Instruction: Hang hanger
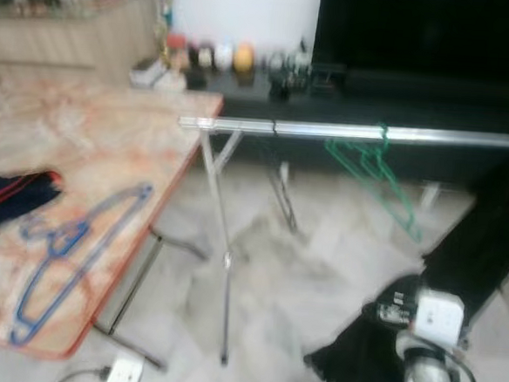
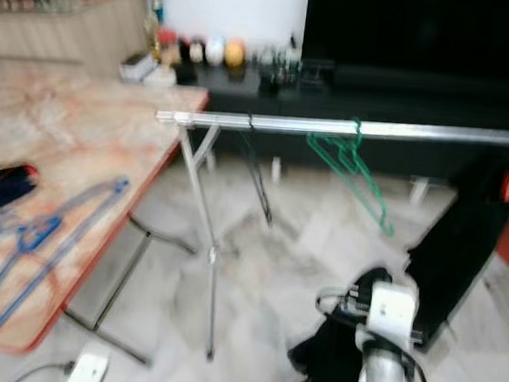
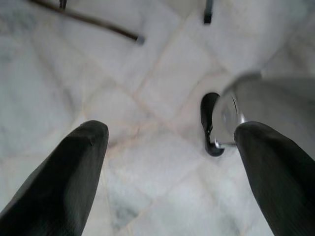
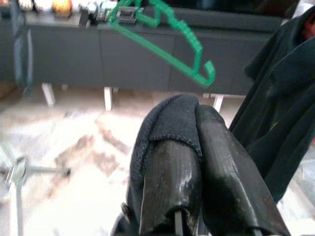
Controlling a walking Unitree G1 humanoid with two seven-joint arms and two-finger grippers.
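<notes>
While the right gripper (image 4: 197, 147) is at table height, clamped on dark cloth (image 1: 361, 356), and the left gripper (image 3: 167, 162) gapes over floor, a green hanger (image 1: 374, 169) hangs on the rail (image 1: 363, 132). The blue hanger (image 1: 71, 248) lies on the table (image 1: 92, 136); that trailing cloth could snag during pickup.

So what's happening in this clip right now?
The robot stands facing a metal clothes rail. A green hanger already hangs on it, beside a dark garment. The right tool is at about table height, shut on a piece of black cloth. The left tool hangs open over the tiled floor. A blue hanger lies on the table to the left, untouched.
</notes>
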